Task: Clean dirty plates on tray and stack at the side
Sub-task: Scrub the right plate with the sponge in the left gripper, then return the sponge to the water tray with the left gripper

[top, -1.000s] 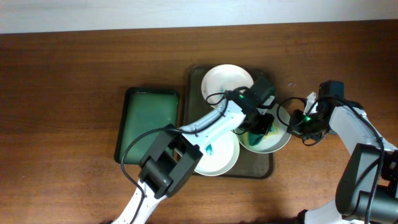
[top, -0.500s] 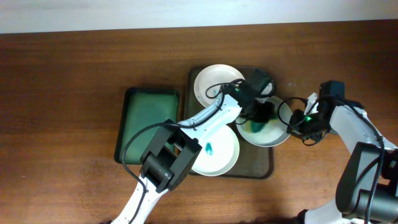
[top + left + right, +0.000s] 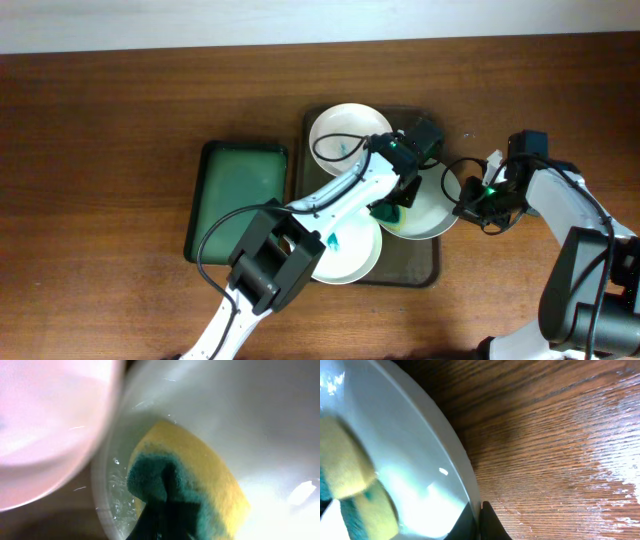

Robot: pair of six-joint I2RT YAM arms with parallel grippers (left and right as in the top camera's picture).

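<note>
Spreading across the overhead view, the wooden counter [image 3: 100, 120] carries the dark olive-brown tray [image 3: 412, 268] at centre, with a smaller green tray [image 3: 240, 200] just beside it. All three white plates are on the dark tray. The far plate [image 3: 345, 125] and the near plate [image 3: 352, 258] each show a teal smear, and the sponged plate [image 3: 440, 215] juts past the tray's right edge. The left claw [image 3: 397, 200] is closed on a yellow-and-green sponge [image 3: 200, 485] pressed into that plate's well. The right claw [image 3: 470, 200] looks clamped on the plate's outer rim, steadying it. These plates seem stiff, glazed and breakable. Droplets in the left wrist view suggest a wet, slippery surface, so the raised rim is the safest hold. The sponge is soft and gives under pressure. Whether any smear remains beneath the sponge cannot be told. The left arm covers part of the near plate, and the left claw's fingers show only as a dark blur.
</note>
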